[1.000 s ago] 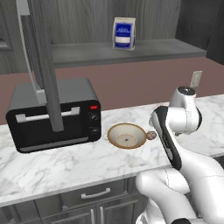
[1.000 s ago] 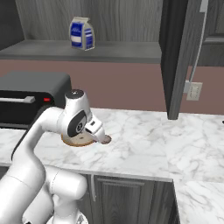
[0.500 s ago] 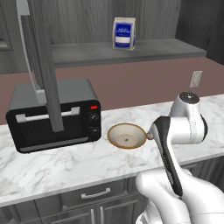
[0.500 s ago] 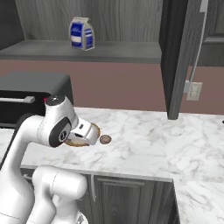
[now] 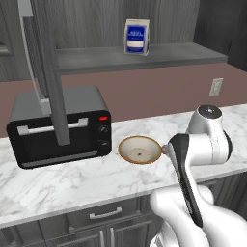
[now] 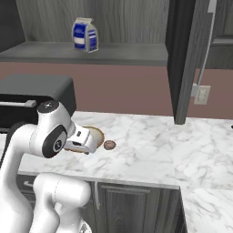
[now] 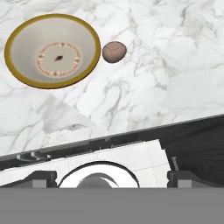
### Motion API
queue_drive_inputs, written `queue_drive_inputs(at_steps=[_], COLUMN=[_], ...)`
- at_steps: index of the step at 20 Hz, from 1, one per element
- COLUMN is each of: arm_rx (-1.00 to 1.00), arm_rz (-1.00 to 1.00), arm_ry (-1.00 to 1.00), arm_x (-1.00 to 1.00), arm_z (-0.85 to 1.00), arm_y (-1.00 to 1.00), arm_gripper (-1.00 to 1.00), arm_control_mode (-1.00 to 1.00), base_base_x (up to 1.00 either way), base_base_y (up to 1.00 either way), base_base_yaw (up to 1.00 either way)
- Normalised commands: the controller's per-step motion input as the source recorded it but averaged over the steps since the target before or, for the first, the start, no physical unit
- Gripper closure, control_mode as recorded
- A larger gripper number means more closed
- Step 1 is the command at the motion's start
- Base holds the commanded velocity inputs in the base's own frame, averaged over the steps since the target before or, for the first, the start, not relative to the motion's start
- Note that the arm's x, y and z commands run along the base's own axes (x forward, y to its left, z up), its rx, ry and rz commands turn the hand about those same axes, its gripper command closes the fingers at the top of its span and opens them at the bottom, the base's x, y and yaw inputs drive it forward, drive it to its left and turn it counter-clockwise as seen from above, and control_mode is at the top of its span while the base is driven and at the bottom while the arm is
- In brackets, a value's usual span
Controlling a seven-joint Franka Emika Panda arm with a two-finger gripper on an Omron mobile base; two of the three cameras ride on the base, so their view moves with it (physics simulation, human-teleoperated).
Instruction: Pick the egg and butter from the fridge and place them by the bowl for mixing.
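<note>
Egg: lay on the marble desk, just beside the bowl's rim with a thin gap between; in the right base view it sat right of the bowl, towards the desk's front edge.
Egg axis: nearly round from here; long axis could not be told.
Bowl: stood upright, mouth up, pale inside with a speckled ring at the centre; in the left base view it sat just right of the toaster oven.
Gripper: open, fingers spread wide and holding nothing, above the desk's front edge, apart from egg and bowl.
Toaster oven: black, towards the desk's left end.
Bag of flour: on the shelf above the desk's back edge.
</note>
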Motion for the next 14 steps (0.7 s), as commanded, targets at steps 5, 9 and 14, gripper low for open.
queue_drive_inputs(at_steps=[5, 9, 14], arm_rx=[0.0, 0.0, 0.0], arm_rz=[0.0, 0.0, 0.0], arm_ry=[0.0, 0.0, 0.0], arm_x=[0.0, -0.04, 0.0], arm_z=[0.0, 0.0, 0.0], arm_y=[0.0, 0.0, 0.0], arm_gripper=[-1.0, -1.0, -1.0], arm_control_mode=[-1.0, 1.0, 1.0], base_base_x=[0.0, -0.09, -0.53], base_base_y=[0.0, 0.0, 0.0], base_base_yaw=[0.0, 0.0, 0.01])
